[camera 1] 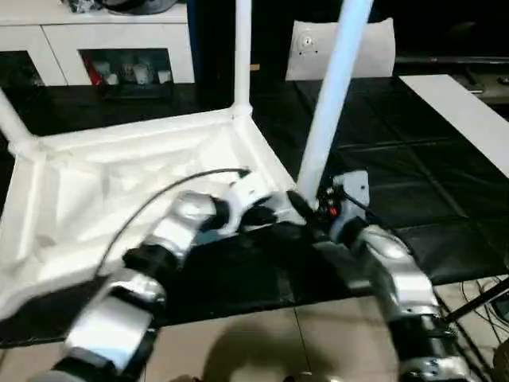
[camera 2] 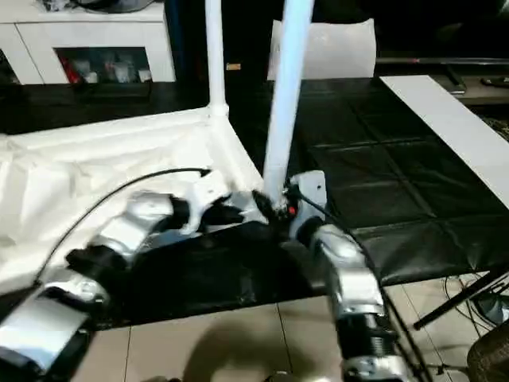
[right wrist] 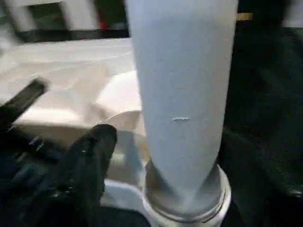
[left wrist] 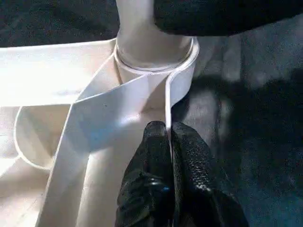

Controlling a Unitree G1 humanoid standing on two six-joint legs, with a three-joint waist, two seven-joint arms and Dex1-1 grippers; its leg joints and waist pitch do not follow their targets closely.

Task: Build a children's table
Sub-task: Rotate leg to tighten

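1. Nearest you are the two silver forearms, reaching over the pale floor tiles toward the black mat (camera 1: 413, 199) that carries the work.
2. On the left lies the children's table (camera 1: 119, 191), upside down with its ribbed underside up. One leg rises from its far left corner (camera 1: 12, 119) and another from the far corner socket (camera 1: 242, 56).
3. Your left gripper (left wrist: 169, 135) is pinched tight on the thin rim of the tabletop, just beside the near corner socket (left wrist: 156, 61). Keep that pinch firm: it is what stops the top from sliding or tipping while the leg is worked.
4. In that socket stands the third leg (camera 1: 330, 87), leaning slightly away from upright. It looks entered but perhaps not fully seated, so judge by the collar line at the socket mouth.
5. Your right gripper (right wrist: 142, 137) is at the base of this leg with its fingers (right wrist: 87, 156) spread apart; one black finger sits beside the socket rim, the leg rising just past it. It does not look clamped on the leg.
6. To finish the step well, close again low on the leg, straighten it over the socket, and press along its axis, not sideways.
7. A fourth leg is still to fit.
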